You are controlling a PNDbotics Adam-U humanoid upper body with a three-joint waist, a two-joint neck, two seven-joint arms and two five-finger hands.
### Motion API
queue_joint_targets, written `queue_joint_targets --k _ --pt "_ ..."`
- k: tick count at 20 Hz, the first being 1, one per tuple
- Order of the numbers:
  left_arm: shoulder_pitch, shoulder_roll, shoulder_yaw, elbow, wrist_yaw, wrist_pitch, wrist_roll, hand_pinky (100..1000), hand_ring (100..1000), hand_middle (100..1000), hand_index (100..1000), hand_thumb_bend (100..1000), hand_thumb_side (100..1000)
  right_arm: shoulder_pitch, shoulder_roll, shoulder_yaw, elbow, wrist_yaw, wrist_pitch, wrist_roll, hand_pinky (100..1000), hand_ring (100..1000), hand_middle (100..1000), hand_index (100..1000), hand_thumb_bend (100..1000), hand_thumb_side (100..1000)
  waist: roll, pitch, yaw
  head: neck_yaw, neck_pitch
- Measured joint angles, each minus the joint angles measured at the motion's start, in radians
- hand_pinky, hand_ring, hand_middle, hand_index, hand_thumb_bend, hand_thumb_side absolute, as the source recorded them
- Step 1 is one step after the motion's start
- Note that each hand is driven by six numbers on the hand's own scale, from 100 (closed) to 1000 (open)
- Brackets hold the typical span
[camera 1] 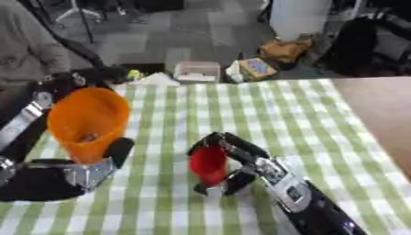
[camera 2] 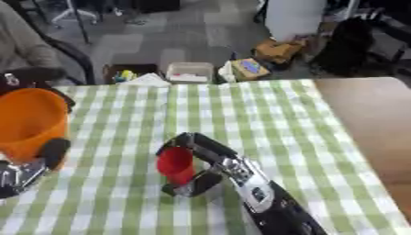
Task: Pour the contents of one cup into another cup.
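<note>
A large orange cup (camera 1: 86, 121) is at the left, tilted slightly toward me, with small brownish bits lying inside near its bottom. My left hand (camera 1: 90, 169) is curled around the orange cup's base, thumb up its right side. A small red cup (camera 1: 209, 164) is held just above the green checked cloth near the middle. My right hand (camera 1: 233, 158) is wrapped around the red cup, fingers arching over its top edge and thumb below it. I cannot see inside the red cup.
The green and white checked tablecloth (camera 1: 265, 114) covers most of the table; bare brown tabletop (camera 1: 381, 110) shows at the right. Beyond the far edge lie boxes and bags (camera 1: 257, 68) on the floor. A seated person (camera 1: 24, 50) is at the far left.
</note>
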Motion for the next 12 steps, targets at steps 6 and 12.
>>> queue_joint_targets --k 6,12 --pt "-0.019 0.007 -0.028 0.000 -0.090 -0.009 -0.049 183 673 427 894 100 145 -0.004 0.000 0.044 -0.075 -0.103 0.023 0.076 352 320 251 747 130 100 -0.001 -0.003 -0.007 0.000 -0.001" --pt "-0.038 0.006 -0.053 0.019 -0.218 -0.025 -0.092 189 657 430 889 100 116 -0.009 0.003 0.081 -0.128 -0.178 0.053 0.138 353 320 251 746 100 105 -0.001 -0.004 -0.014 0.000 -0.009"
